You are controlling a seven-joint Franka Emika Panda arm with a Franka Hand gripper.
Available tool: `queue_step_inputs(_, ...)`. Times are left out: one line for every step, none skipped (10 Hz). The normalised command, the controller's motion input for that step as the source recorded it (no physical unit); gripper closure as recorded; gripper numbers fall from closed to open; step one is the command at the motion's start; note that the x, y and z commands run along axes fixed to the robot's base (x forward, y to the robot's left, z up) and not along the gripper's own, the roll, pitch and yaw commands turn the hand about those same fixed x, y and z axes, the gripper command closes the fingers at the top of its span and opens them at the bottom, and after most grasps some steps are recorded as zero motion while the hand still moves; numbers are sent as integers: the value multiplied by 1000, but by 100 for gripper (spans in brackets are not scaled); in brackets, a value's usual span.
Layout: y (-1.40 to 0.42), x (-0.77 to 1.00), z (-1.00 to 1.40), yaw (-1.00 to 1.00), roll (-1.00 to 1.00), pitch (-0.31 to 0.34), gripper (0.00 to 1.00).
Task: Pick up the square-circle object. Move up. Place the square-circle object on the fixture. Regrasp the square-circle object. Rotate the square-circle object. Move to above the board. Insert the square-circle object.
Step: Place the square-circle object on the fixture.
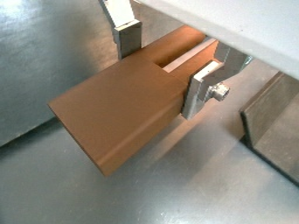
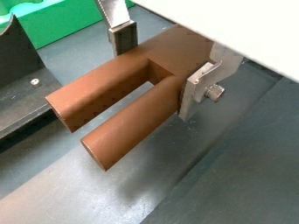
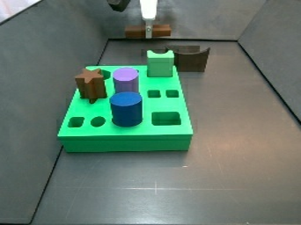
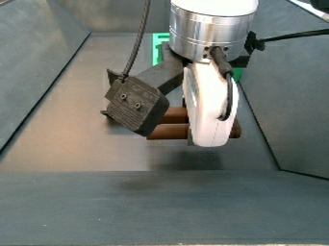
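Square-circle object [image 2: 122,101] clamped between the gripper [image 2: 158,61] fingers, at 12 o'clock of the board [image 3: 127,127], above the floor. Board holes hold star peg [image 3: 91,83], purple cylinder [image 3: 126,81], blue cylinder [image 3: 126,109], pale green peg [image 3: 160,62]. Fixture [image 3: 188,58] just beside the board.

In a side view the arm body hides most of the square-circle object [image 4: 164,130] and the gripper [image 4: 193,120], with the board [image 4: 161,42] a sliver at 12 o'clock.
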Motion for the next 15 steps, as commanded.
queue_step_inputs(-2,-1,1000,2,1,9,100)
queue_step_inputs(-2,-8,1000,2,2,25,100)
queue_step_inputs(-1,-13,1000,-3,18,48,100)
queue_step_inputs(-1,-13,1000,-7,31,67,100)
queue_step_inputs(1,-16,1000,-10,50,90,100)
queue_step_inputs(-3,-18,1000,-5,63,101,100)
queue_step_inputs(-5,-20,1000,6,82,110,100)
queue_step_inputs(-8,-22,1000,13,87,115,100)
queue_step_inputs(-9,-16,820,21,97,121,100)
queue_step_inputs(-10,-11,680,26,96,124,100)
queue_step_inputs(-7,-8,542,26,80,123,100)
queue_step_inputs(-1,-2,397,22,66,122,100)
queue_step_inputs(3,5,200,19,46,123,100)
queue_step_inputs(-1000,802,214,1000,21,25,100)
queue_step_inputs(-1000,810,185,1000,22,27,100)
